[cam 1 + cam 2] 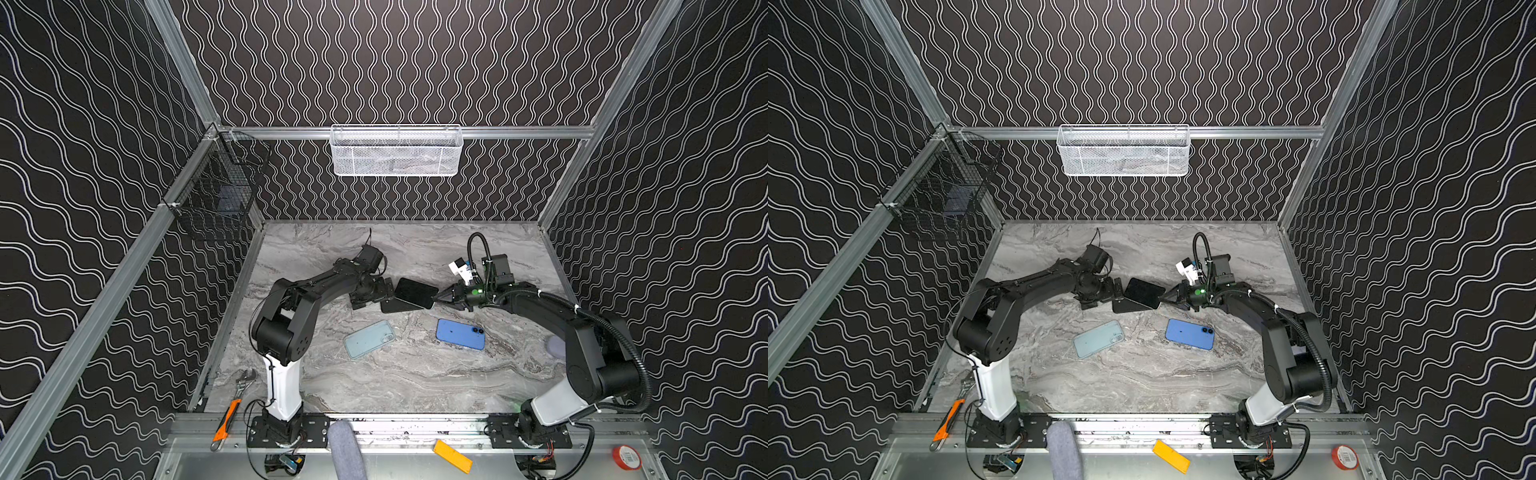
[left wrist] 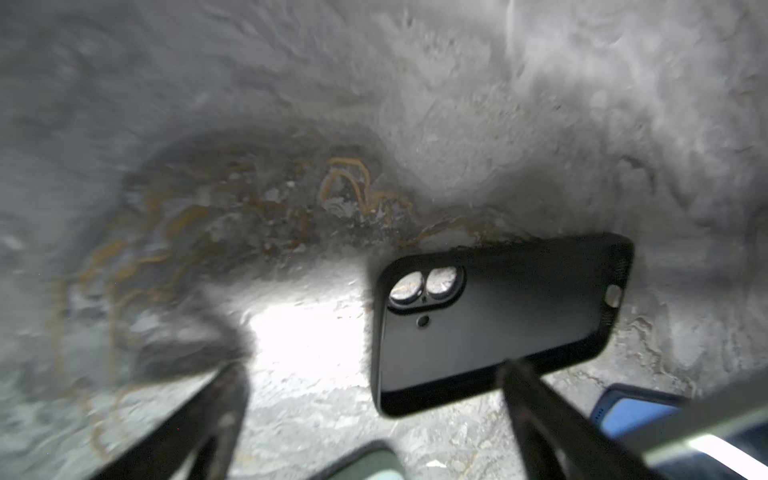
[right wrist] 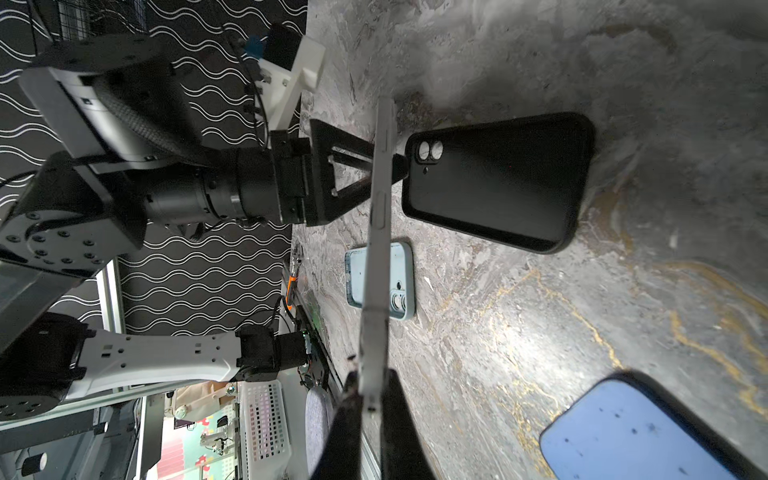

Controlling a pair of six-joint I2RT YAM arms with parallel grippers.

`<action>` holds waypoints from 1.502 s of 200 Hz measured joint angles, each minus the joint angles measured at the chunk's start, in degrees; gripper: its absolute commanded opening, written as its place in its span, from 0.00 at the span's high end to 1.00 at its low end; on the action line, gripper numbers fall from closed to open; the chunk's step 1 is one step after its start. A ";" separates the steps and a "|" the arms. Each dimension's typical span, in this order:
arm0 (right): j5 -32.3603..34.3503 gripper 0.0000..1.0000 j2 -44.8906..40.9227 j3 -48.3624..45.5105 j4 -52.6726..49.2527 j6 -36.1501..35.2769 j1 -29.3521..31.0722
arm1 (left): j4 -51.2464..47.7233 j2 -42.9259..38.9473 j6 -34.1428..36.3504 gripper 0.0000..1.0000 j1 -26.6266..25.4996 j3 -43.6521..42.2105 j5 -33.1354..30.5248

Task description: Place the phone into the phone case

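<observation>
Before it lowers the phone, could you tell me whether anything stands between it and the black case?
Nothing lies in the black case beneath the phone. The open left gripper sits close at the case's camera end, though.

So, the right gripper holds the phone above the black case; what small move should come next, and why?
Probably the right gripper should lower the dark-screened silver-edged phone towards the empty black phone case. The phone hangs tilted above it, the case lies flat on the marble table, seemingly open side up, and the left gripper stands open.

phone over case (partly), case on table
</observation>
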 measured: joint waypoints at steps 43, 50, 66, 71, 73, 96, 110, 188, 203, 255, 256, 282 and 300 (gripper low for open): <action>0.07 1.00 5.40 8.02 -8.50 -4.94 0.02 | -0.20 -6.58 3.06 0.01 0.92 -0.15 -1.75; 0.09 1.00 6.58 9.55 -9.84 -5.84 0.02 | 0.13 -7.67 3.82 0.01 1.31 -0.55 -1.95; 0.13 1.00 9.09 12.68 -13.11 -8.22 0.04 | 0.59 -9.57 4.13 0.01 2.93 -1.95 -2.08; 0.13 1.00 10.01 13.79 -14.40 -9.25 0.04 | 0.70 -9.90 4.13 0.01 3.54 -2.43 -2.08; 0.15 1.00 10.29 14.19 -14.82 -9.53 0.04 | 0.74 -9.99 4.13 0.01 3.80 -2.60 -2.08; 0.26 1.00 15.28 20.20 -20.55 -13.62 0.07 | 1.95 -10.21 4.07 0.01 5.62 -4.94 -1.05; 0.37 1.00 19.02 24.55 -24.35 -16.13 0.22 | 2.38 -9.97 3.93 0.01 5.62 -5.68 0.72; 4.48 1.00 30.47 46.21 -48.15 -31.58 0.68 | 6.64 -8.81 2.40 0.01 5.70 -6.95 6.10; 4.50 1.00 31.41 45.99 -50.29 -33.29 0.63 | 7.06 -8.94 2.40 0.01 5.70 -7.06 6.36; 1.51 1.00 33.62 44.13 -52.57 -36.63 0.74 | 8.02 -8.96 2.36 0.01 5.66 -7.67 7.17; 1.42 1.00 33.75 44.24 -52.63 -36.65 0.74 | 8.07 -8.94 2.36 0.02 5.66 -7.67 7.19; -0.02 1.00 36.24 46.42 -53.77 -37.92 0.79 | 9.35 -7.72 2.03 0.01 5.60 -8.00 7.41; -0.96 1.00 37.29 46.82 -54.49 -38.53 0.79 | 9.94 -6.88 0.92 0.01 5.55 -8.39 7.65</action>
